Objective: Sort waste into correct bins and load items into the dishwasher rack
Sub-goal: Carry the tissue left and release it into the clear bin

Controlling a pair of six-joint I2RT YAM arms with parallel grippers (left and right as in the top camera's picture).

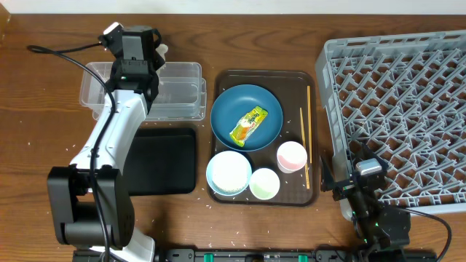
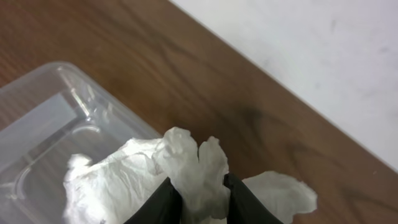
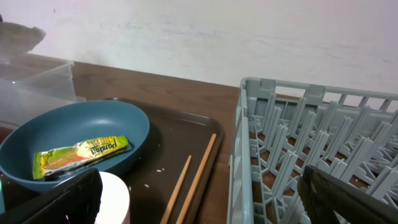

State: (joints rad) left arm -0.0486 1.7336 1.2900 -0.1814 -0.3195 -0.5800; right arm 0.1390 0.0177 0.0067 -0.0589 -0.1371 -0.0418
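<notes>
Left wrist view shows us the crumpled white tissue (image 2: pixel 186 168) pinched between the two dark left fingers (image 2: pixel 163 202), which are closed on its middle while its loose folds spread out to either side. Below and to the left of it we see a corner of the clear plastic tub (image 2: pixel 43 118), and beyond that the wooden counter (image 2: pixel 186 68).

From overhead, we find the left arm reaching across that clear tub, which sits at the back of the counter. The shallow black tub (image 1: pixel 164 160) lies just in front of it.

To the right is the brown tray (image 1: pixel 226 76). It carries the blue plate (image 1: pixel 233 109) with the snack wrapper (image 1: pixel 249 124) lying in it, two white bowls (image 1: pixel 228 173) and the small cup (image 1: pixel 292 156). The chopsticks (image 1: pixel 309 116) lie along its right side.

Beside the tray stands the grey dishwasher rack (image 1: pixel 408 94). The right fingers (image 3: pixel 74 199) hang near its front left corner, spread wide apart with nothing gripped between them.
</notes>
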